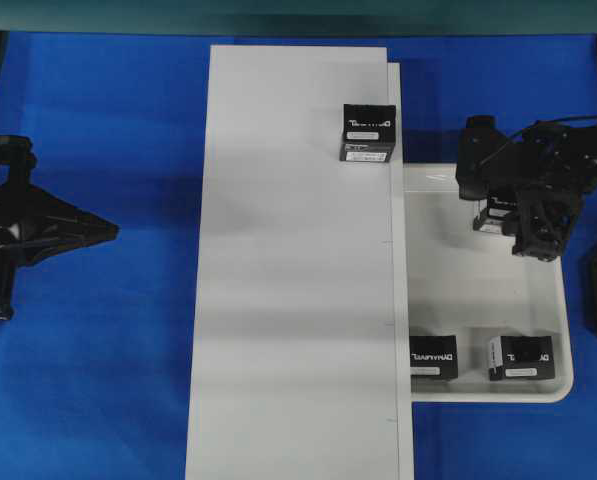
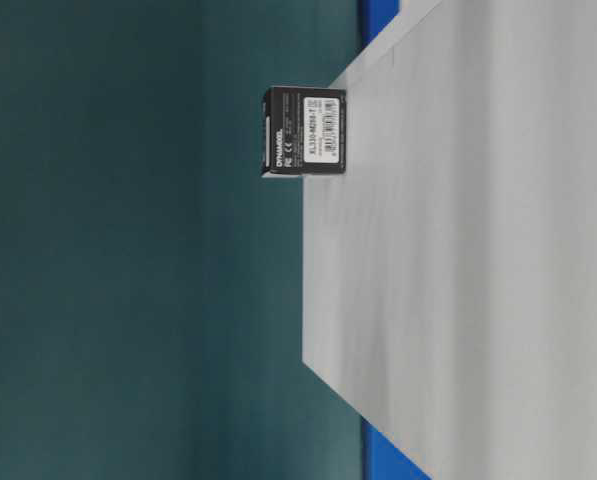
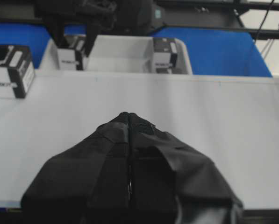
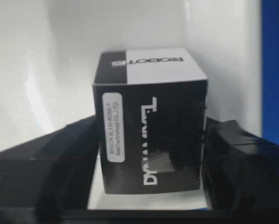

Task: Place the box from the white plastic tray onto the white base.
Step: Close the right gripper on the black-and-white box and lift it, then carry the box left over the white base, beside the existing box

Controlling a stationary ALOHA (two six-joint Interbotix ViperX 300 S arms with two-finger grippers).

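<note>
- The right hand point(image 1: 505, 222) is hanging over the tray point(image 1: 538, 392) at about 1 o'clock of its floor, with a box point(image 4: 151, 126) sitting between its fingers point(image 4: 237, 168).
- In the right wrist view the left finger seems to be touching the box's side, while a thin gap may be showing at the right one; I cannot tell whether the grip is already firm.
- My reading: the pick-up step is under way, the fingers bracketing the box but the lift not yet begun.
- The next move is calling for a firm squeeze on both side faces, a straight lift over the tray's rim, then a carry toward 9 o'clock onto the base point(image 1: 298, 300).
- One box point(image 1: 368, 133) is already standing on the base, at its 1 o'clock corner; two more are lying in the tray at about 6 o'clock.
- The left hand point(image 3: 129, 116) is resting with its fingers pressed together, holding nothing, over the blue table point(image 1: 98, 380) at the base's 9 o'clock side.
- The overhead view is giving the full layout, yet the arm is covering most of the gripped box; only the right wrist view is showing finger contact.
- The table-level view is showing just the base and the box on it, none of the tray.
</note>
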